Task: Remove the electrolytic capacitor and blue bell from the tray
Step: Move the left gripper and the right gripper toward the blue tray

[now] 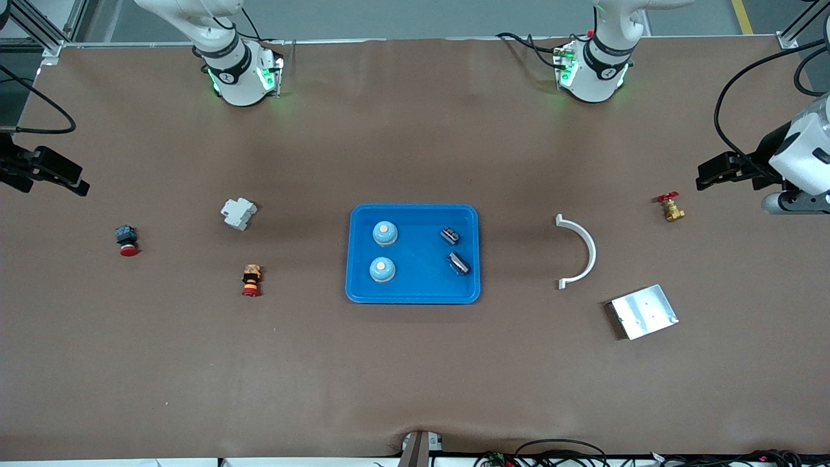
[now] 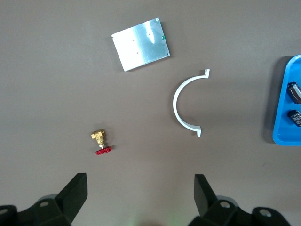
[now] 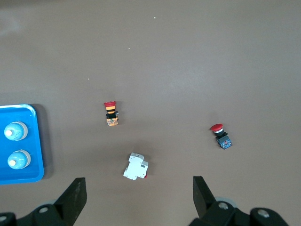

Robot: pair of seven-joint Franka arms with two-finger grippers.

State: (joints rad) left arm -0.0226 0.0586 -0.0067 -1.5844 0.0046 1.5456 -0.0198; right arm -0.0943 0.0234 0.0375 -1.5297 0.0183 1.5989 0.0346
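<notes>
Front view shows the tray point(image 1: 413, 214) mid-desk, two blue bells point(image 1: 384, 233) toward the right arm's end, two capacitors point(image 1: 450, 235) toward the left arm's. Left pincer point(image 2: 138, 197) and right pincer point(image 3: 137, 197) hover spread apart over their own desk ends, empty.

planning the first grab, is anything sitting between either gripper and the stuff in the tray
Yes, on the table: a white curved piece on the left gripper's side, a white block on the right gripper's. Both blue bells and both capacitors lie uncovered in the tray. The open left gripper and open right gripper wait over the table ends.
</notes>
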